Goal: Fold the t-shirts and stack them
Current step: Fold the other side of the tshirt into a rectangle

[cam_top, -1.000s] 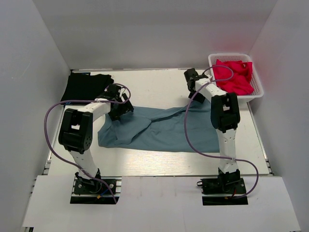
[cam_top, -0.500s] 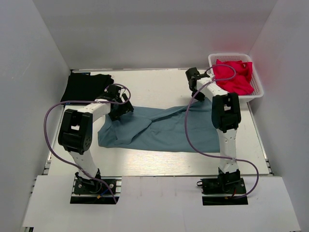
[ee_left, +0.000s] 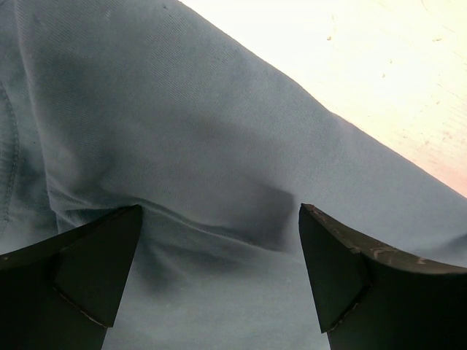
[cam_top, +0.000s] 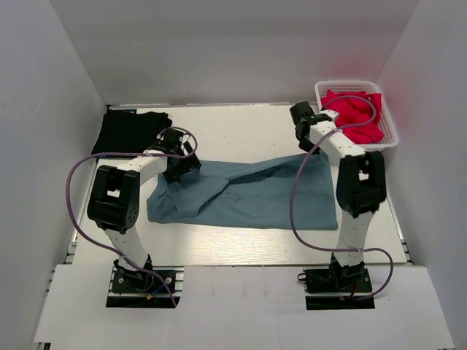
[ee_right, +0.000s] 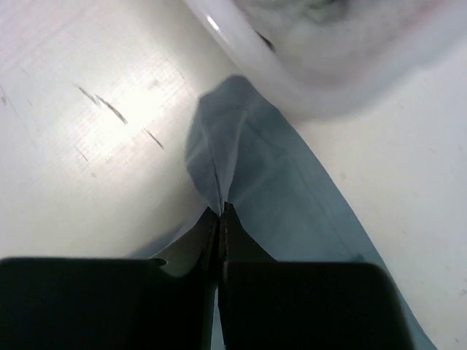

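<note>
The blue shirt (cam_top: 248, 197) is lying spread across the middle of the table (cam_top: 233, 127), rumpled, with its long side running left to right. The black shirt (cam_top: 128, 131) is lying folded in a flat rectangle at the upper left of the overhead view, apart from the blue one.

The left gripper (ee_left: 219, 211) is hanging over the blue shirt's upper left part with its jaws spread wide. In the left wrist view a soft ridge of blue cloth is running between the two fingers (ee_left: 87, 266); whether the tips are touching the cloth I cannot tell.

The right gripper (ee_right: 220, 219) is sitting near the shirt's upper right corner, just beside the basket (cam_top: 390, 120). Its jaws are pressed together, pinching a narrow fold of the blue shirt's edge. From that pinch the cloth is running up the right wrist view towards the blurred basket wall at the top of that frame.

A red cloth (cam_top: 354, 113) is lying bunched in the basket at the upper right of the overhead view.
</note>
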`<action>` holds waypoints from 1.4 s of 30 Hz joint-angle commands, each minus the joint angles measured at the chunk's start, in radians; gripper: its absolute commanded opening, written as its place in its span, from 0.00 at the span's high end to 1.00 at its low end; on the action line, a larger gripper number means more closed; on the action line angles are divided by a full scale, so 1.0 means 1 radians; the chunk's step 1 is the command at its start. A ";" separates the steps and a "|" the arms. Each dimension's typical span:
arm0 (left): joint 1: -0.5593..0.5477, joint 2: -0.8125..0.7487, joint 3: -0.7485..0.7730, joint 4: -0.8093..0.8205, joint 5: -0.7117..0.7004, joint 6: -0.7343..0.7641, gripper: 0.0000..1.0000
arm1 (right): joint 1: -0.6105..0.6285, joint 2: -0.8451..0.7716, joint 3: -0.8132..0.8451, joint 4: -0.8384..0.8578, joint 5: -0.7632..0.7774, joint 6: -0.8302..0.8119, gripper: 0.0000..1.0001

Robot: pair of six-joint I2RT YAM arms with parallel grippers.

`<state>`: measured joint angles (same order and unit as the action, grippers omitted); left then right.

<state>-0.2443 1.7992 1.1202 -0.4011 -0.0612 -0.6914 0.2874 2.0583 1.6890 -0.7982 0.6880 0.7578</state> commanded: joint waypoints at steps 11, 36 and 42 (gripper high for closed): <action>0.010 -0.006 -0.074 -0.157 -0.094 0.006 0.00 | -0.002 -0.449 -0.571 0.255 -0.036 0.046 1.00; 0.037 -0.034 -0.111 -0.203 -0.144 0.006 0.00 | -0.053 -0.820 -1.037 0.198 0.052 0.316 0.96; 0.037 -0.043 -0.111 -0.203 -0.134 0.006 0.00 | -0.047 -0.945 -1.051 0.444 -0.181 0.010 0.75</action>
<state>-0.2234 1.7451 1.0618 -0.4973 -0.1814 -0.6914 0.2379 1.1431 0.6220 -0.5259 0.6308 0.9325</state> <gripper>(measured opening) 0.995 0.247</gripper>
